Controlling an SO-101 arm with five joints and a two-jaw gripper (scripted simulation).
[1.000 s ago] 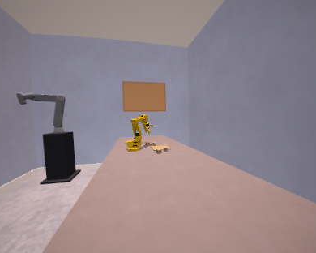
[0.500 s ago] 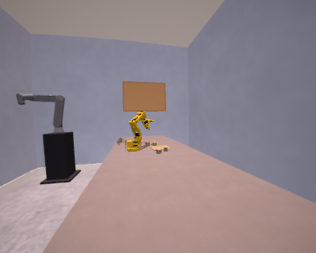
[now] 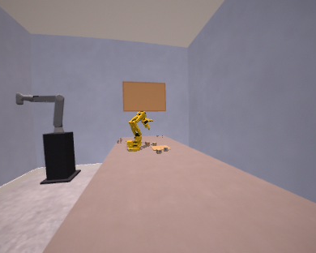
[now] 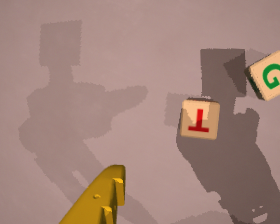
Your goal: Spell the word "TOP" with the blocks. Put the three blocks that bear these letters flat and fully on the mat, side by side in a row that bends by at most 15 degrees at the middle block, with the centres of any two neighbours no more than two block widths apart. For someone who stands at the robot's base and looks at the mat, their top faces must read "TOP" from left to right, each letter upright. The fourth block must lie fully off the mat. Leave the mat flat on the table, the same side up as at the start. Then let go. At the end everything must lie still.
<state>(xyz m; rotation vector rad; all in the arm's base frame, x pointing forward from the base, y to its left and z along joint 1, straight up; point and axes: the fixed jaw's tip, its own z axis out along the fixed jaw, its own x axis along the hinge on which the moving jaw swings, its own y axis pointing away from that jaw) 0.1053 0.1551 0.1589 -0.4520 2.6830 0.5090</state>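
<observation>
In the wrist view a wooden block with a red T (image 4: 200,120) lies on the table, below and apart from my fingers. A block with a green G (image 4: 272,76) lies tilted at the right edge, close to the T block. My gripper (image 4: 187,219) is raised above the table, partly open, with nothing between the yellow jaws. In the exterior view the yellow arm (image 3: 137,131) stands at the far end of the long table, with the orange mat (image 3: 160,147) to its right. The blocks there are too small to read. The O and P blocks are not shown in the wrist view.
A grey arm on a black pedestal (image 3: 59,156) stands on the floor left of the table. An orange board (image 3: 144,96) hangs on the back wall. The arm's shadow falls across the table around the T block.
</observation>
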